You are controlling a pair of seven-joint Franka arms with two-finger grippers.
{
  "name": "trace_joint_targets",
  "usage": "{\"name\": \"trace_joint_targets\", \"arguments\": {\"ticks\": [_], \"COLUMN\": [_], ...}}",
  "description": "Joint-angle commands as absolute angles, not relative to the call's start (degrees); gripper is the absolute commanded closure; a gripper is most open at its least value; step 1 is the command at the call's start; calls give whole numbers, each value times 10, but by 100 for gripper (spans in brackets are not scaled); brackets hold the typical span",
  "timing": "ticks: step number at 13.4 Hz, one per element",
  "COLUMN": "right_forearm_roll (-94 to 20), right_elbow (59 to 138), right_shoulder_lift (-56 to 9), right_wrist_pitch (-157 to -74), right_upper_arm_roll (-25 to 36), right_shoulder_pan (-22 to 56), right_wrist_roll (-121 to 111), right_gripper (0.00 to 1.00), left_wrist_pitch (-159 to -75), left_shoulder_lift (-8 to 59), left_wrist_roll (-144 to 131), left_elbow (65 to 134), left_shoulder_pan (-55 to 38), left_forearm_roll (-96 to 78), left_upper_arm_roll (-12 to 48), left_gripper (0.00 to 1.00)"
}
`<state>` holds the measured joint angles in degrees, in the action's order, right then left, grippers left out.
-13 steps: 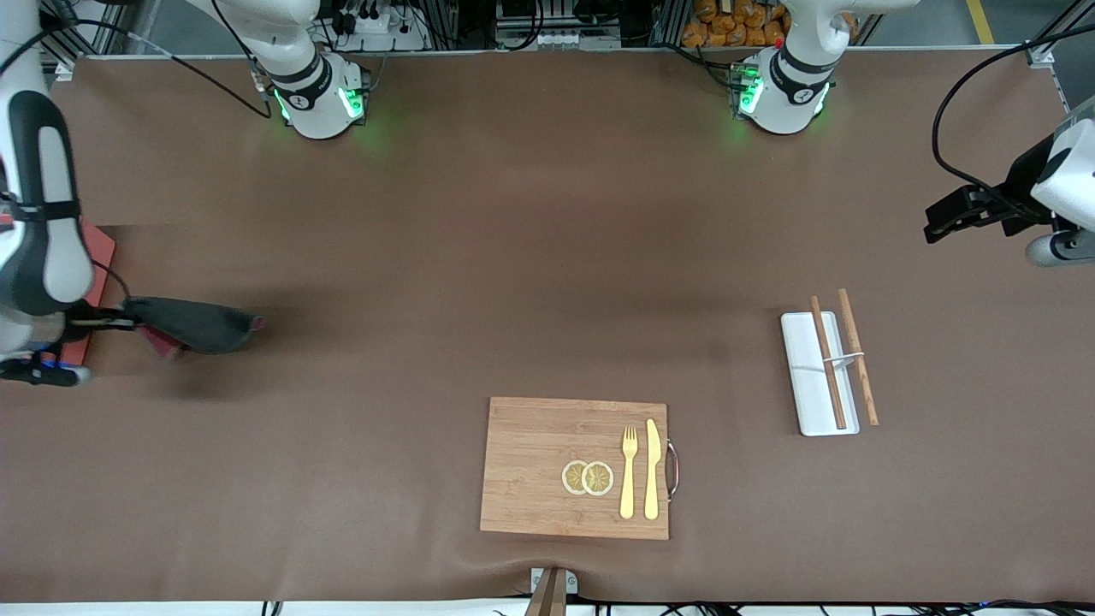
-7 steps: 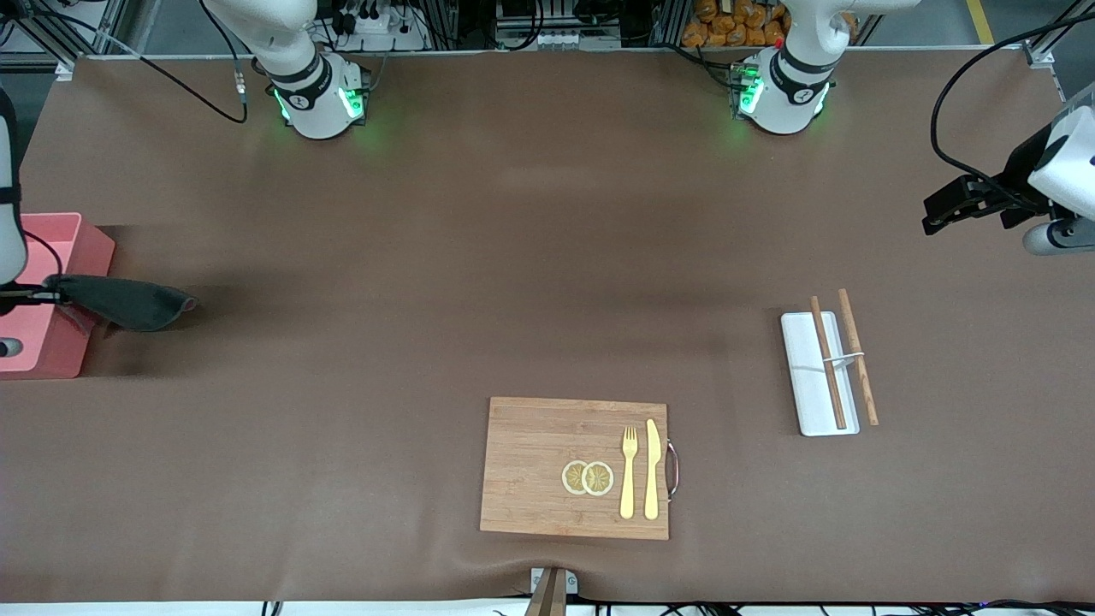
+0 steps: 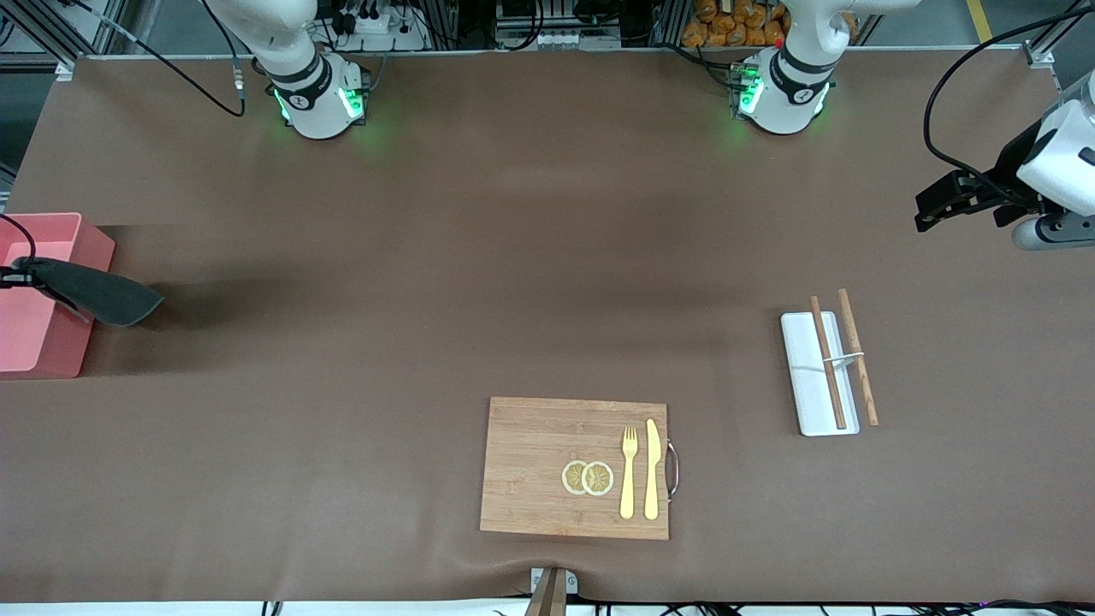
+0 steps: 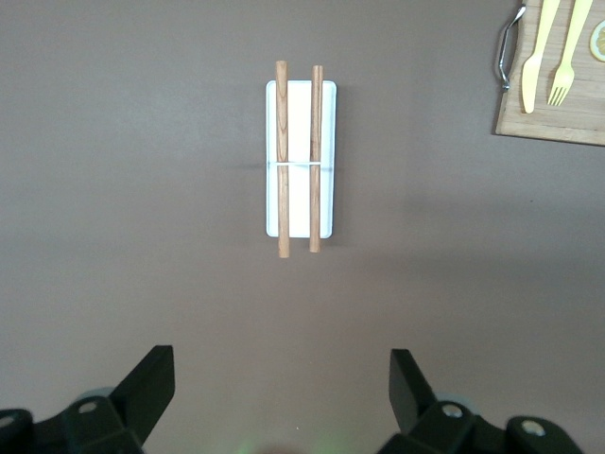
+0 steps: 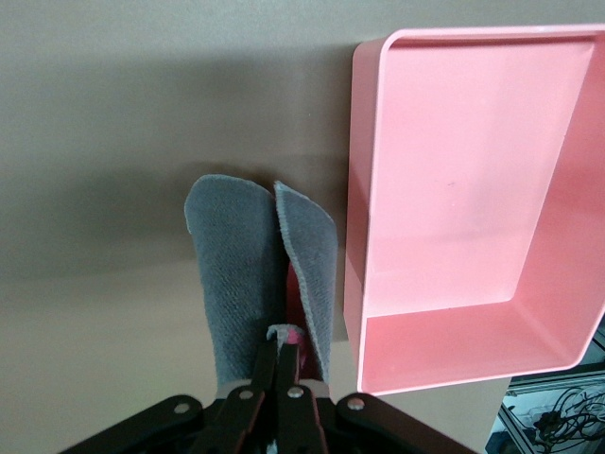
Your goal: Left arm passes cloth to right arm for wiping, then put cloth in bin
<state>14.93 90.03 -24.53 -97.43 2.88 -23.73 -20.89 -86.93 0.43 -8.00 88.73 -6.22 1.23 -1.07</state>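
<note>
Since a second earlier, the cloth (image 3: 90, 293) had travelled toward the right arm's end of the tabletop (image 3: 513, 257), and most of the right arm had slid out of the front view. Held up in the air, the cloth hung over the bin (image 3: 38, 334) wall that faces the middle of the tabletop and over the bare surface just beside it. The bin sat at the edge on the right arm's end.

Only the right wrist view showed the grip: the right gripper (image 5: 280, 364) was clenched on the cloth (image 5: 255, 274), its folds hanging beside the bin (image 5: 454, 369), whose pink floor held nothing. A strip of dark red showed between the folds. In the front view that gripper was almost wholly cut off at the picture's edge.

Over the tabletop's edge at the left arm's end, the left gripper (image 3: 941, 205) waited with its jaws spread wide and nothing between them; the left wrist view (image 4: 282, 383) confirmed this and looked down on the white tray (image 4: 300, 203) with two wooden sticks (image 4: 283, 159) across it.

Near the edge closest to the front camera lay the wooden board (image 3: 547, 445) carrying two lemon slices (image 3: 588, 477), a fork (image 3: 629, 472) and a knife (image 3: 653, 469)
</note>
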Motion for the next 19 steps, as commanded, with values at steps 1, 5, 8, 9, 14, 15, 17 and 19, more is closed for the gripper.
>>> {"name": "trace_joint_targets", "arguments": {"ticks": [1, 5, 8, 9, 14, 15, 17, 19], "right_forearm_roll": [162, 153, 113, 90, -33, -53, -80, -87], "right_elbow": [907, 907, 908, 908, 910, 910, 910, 908], "right_shoulder_lift": [-264, -301, -303, -303, -308, -308, -306, -299], "right_wrist_pitch": [-987, -1019, -1008, -1005, -1007, -1008, -1005, -999], "right_upper_arm_roll": [25, 22, 22, 22, 22, 22, 22, 22], "right_shoulder_pan": [-237, -207, -154, -133, -41, -22, 11, 33], "right_wrist_roll": [-207, -204, -176, -169, -96, -72, -34, -5], "right_gripper": [100, 100, 100, 100, 100, 100, 100, 100], "left_wrist_pitch": [-872, -872, -872, -871, -869, -868, -868, -867], "left_shoulder_lift": [-14, -15, -15, -15, -15, -15, -15, -18], "left_wrist_roll": [-74, -74, -73, -73, -72, -72, -69, -69], "left_elbow": [904, 904, 904, 904, 904, 904, 904, 904], "left_shoulder_pan": [-64, -65, -66, -65, -60, -60, -59, -59], "left_forearm_roll": [16, 16, 16, 16, 16, 16, 16, 16], "left_upper_arm_roll": [-10, -9, -9, -7, -5, -5, -6, -6], "left_gripper": [0, 0, 0, 0, 0, 0, 0, 0]}}
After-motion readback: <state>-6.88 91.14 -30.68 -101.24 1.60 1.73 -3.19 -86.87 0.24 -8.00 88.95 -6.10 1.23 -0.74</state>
